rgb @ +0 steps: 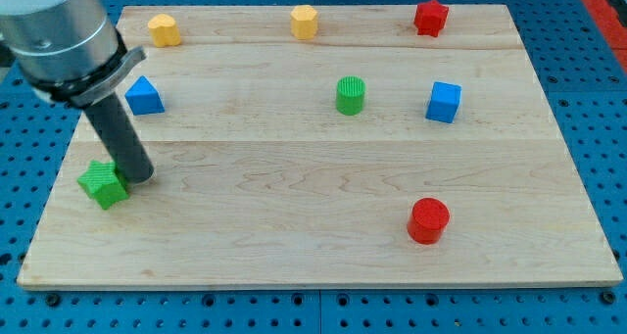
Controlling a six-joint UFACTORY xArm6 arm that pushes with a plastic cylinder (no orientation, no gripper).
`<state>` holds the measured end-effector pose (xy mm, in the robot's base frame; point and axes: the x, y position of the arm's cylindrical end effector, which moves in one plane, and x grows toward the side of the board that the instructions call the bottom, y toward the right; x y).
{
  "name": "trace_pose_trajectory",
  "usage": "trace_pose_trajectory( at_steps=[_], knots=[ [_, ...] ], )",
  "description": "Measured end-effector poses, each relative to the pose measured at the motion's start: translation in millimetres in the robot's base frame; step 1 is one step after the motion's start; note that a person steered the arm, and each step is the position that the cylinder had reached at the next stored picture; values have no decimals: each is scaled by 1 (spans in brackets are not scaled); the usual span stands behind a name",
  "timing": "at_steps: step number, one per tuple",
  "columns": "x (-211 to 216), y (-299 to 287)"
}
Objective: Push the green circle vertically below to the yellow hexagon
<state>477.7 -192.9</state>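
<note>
The green circle (pixel 350 95) stands on the wooden board, right of centre in the upper half. The yellow hexagon (pixel 305 22) sits near the view's top edge, up and slightly left of the green circle. My tip (pixel 140 175) is far off at the view's left, touching the right side of a green star (pixel 103 183). The rod leans up toward the top left corner.
A yellow block (pixel 164 28) sits at top left, a red star (pixel 430 17) at top right. A blue triangle-like block (pixel 144 95) is at left, a blue cube (pixel 444 101) at right, a red circle (pixel 428 220) at lower right. The board (pixel 294 265) lies on a blue pegboard.
</note>
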Motion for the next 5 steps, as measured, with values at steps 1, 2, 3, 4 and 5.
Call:
trace_pose_trajectory(
  at_steps=[1,2,3,4,5],
  knots=[
    [-18,-35],
    [6,-37],
    [33,-28],
    [-19,46],
    [-75,116]
  ],
)
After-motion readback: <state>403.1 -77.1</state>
